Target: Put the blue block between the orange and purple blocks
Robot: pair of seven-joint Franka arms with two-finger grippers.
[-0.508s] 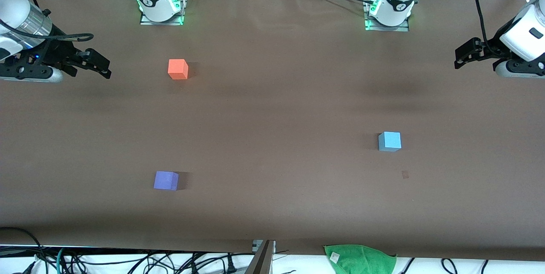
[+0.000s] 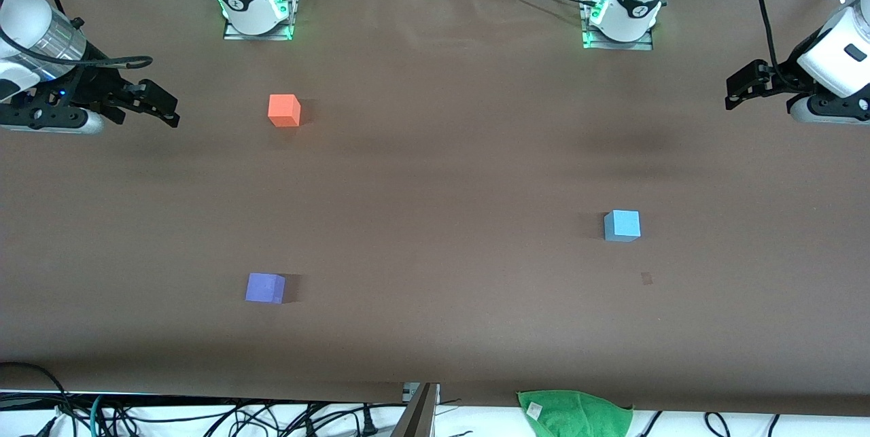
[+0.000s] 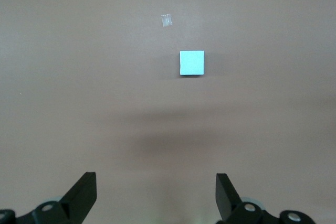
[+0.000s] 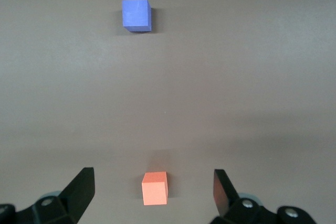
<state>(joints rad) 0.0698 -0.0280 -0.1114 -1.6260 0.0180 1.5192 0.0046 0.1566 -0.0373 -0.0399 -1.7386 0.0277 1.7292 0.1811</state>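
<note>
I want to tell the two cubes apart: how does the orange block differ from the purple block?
Colour: the orange block is bright orange, the purple block violet. Place: the orange block lies farther from the front camera, close to the right arm's base; the purple block lies nearer to that camera. Both are plain matte cubes that look equal in size, resting flat on the table, untouched, toward the right arm's end.

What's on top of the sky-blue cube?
Nothing: the small matte sky-blue cube has a bare top face and sits alone on the brown table. Its underside is hidden. Both grippers wait open at the table ends.

Three blocks: one blue block [image 2: 622,225], one orange [image 2: 284,110], one purple [image 2: 265,287].
</note>
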